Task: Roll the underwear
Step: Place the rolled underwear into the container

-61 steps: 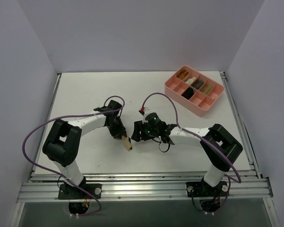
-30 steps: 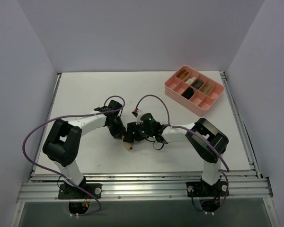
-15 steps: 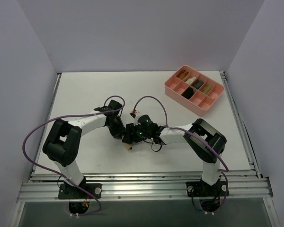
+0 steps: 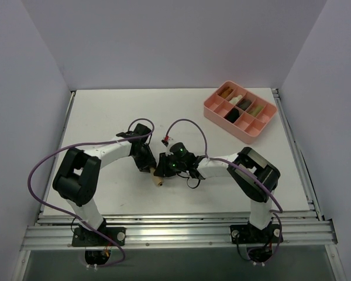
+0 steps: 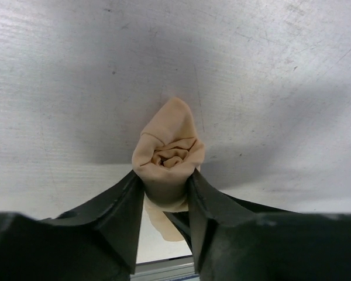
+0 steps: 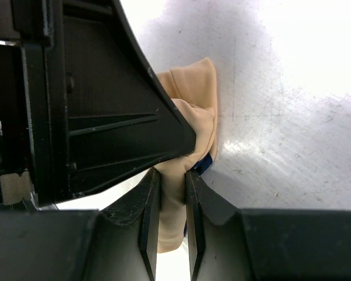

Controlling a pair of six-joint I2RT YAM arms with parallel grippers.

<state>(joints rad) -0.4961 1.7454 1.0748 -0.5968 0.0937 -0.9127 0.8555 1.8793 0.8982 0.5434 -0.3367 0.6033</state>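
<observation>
Where the left gripper closes, its two black jaws press on either flank of the underwear, a tight tan roll whose coiled end faces the left wrist camera. A pointed fold sticks out beyond the fingertips, and a loose flap hangs back between the jaws toward the wrist. The right gripper has its jaws drawn narrow with tan cloth filling the slit between them, so it pinches the same garment. Just ahead of the right fingertips, the left gripper's black finger crosses the right wrist view, its tip meeting the cloth. A small blue patch shows at the cloth's edge beside the right jaw. Beneath both grippers lies the white table, with the roll on it. From above, the two grippers meet nose to nose over the roll, whose end pokes out toward the arm bases. Well apart, beyond the right arm, a pink divided tray sits near the table's far corner, holding dark and pale rolled cloths.
</observation>
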